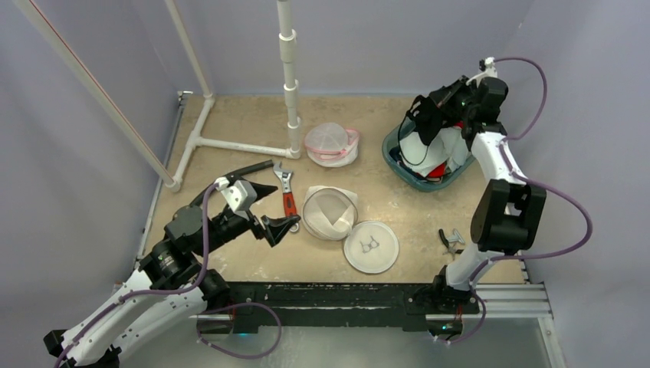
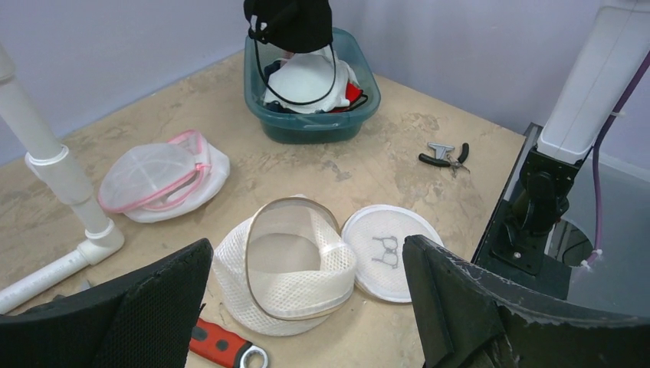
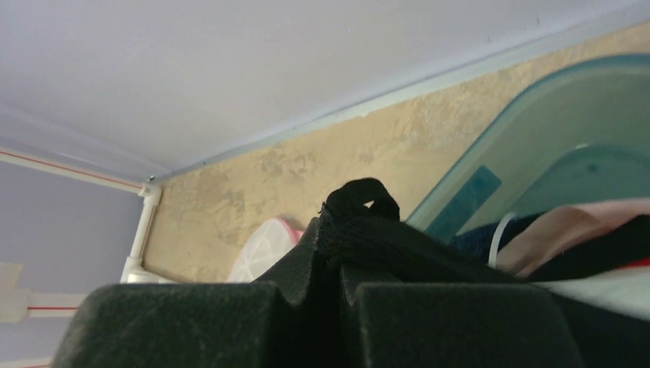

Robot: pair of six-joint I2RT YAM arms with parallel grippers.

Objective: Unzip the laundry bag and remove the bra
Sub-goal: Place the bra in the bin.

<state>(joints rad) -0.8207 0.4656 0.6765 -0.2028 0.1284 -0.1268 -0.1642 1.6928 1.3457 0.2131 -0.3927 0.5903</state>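
I am looking down at the right gripper (image 3: 337,285), which is pinching its two pads tightly together on a fold of the black bra (image 3: 368,230). It is holding the bra up over the teal bin (image 2: 314,126) at the far right of the table (image 1: 230,126). From the left wrist camera I am seeing thin black straps dangling from the bra toward the white and red clothes that are filling the bin. The left gripper (image 1: 282,205) is hovering high on the left side with its fingers spread wide and nothing between them, facing across the table. The white mesh laundry bag (image 1: 329,213) is lying near the middle of the table, gaping open, its wire rim standing up and its inside looking bare. Its round mesh panel (image 1: 372,247) is lying flat and touching the bag on the right, with a grey bra symbol printed on it. A red-handled wrench (image 1: 287,192) is lying just left of the bag, under the left fingers. A second mesh bag with pink trim (image 1: 331,144) is sitting farther back beside the white pipe frame (image 1: 290,77), and pliers (image 1: 451,240) are lying near the right arm's base.
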